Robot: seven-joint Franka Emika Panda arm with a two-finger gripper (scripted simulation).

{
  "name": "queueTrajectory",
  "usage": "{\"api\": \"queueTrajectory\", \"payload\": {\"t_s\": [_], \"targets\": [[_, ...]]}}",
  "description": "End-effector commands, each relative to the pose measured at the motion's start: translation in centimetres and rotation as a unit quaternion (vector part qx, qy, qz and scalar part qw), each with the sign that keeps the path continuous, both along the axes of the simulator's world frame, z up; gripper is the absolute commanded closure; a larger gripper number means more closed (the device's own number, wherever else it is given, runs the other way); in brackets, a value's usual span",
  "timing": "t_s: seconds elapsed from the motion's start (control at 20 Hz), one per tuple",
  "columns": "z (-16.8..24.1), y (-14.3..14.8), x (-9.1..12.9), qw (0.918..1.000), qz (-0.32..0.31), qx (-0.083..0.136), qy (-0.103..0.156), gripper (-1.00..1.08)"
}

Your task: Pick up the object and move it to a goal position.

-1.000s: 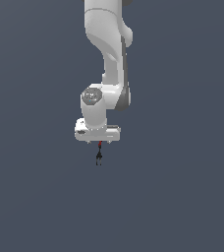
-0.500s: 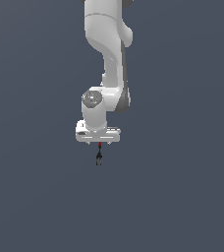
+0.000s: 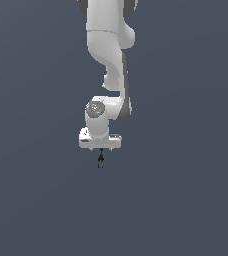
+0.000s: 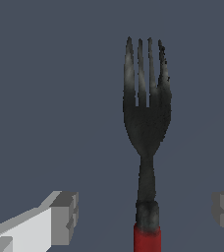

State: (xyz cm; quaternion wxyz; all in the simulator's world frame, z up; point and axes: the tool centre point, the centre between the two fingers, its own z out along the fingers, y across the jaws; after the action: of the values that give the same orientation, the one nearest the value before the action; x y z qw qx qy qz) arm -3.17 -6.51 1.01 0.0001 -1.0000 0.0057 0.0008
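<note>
- Fork (image 4: pixel 147 128), one only: dark metal head with four tines, dark neck, red handle (image 4: pixel 147 238) starting where the neck ends.
- Wrist view: two grey finger pads (image 4: pixel 67 216) of the tool (image 4: pixel 148 211), one on each side of the fork; both stand clear of the handle with open gaps, so not pressing on what shows here.
- Whether the tool grips the handle further along, out of frame: cannot tell.
- Exterior view: one white arm (image 3: pixel 108 65) coming down from 12 o'clock, wrist pointing straight down, tool (image 3: pixel 101 149) at its lower end.
- Fork (image 3: pixel 100 160) in that view is a tiny dark sliver at 6 o'clock of the tool, lying on the ground, tines toward the bottom of the picture; its upper end is hidden behind the tool.
- Fingers too small to make out in the exterior view.
- Background plain dark blue-grey in both views; no table edge visible, fork rests on the ground.
</note>
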Motion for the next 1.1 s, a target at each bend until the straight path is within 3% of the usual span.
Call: {"api": "queueTrajectory", "payload": {"t_s": [0.0, 0.05, 0.1, 0.7, 1.05], "targets": [[-0.4, 0.0, 0.1, 1.0000, 0.000, 0.000, -0.001, -0.92], [-0.4, 0.0, 0.1, 1.0000, 0.000, 0.000, -0.001, -0.92], [-0.4, 0.0, 0.1, 1.0000, 0.000, 0.000, -0.001, 1.08], [0.0, -0.1, 0.1, 1.0000, 0.000, 0.000, -0.001, 1.08], [1.4, -2.1, 1.3, 1.0000, 0.000, 0.000, -0.001, 1.08]]}}
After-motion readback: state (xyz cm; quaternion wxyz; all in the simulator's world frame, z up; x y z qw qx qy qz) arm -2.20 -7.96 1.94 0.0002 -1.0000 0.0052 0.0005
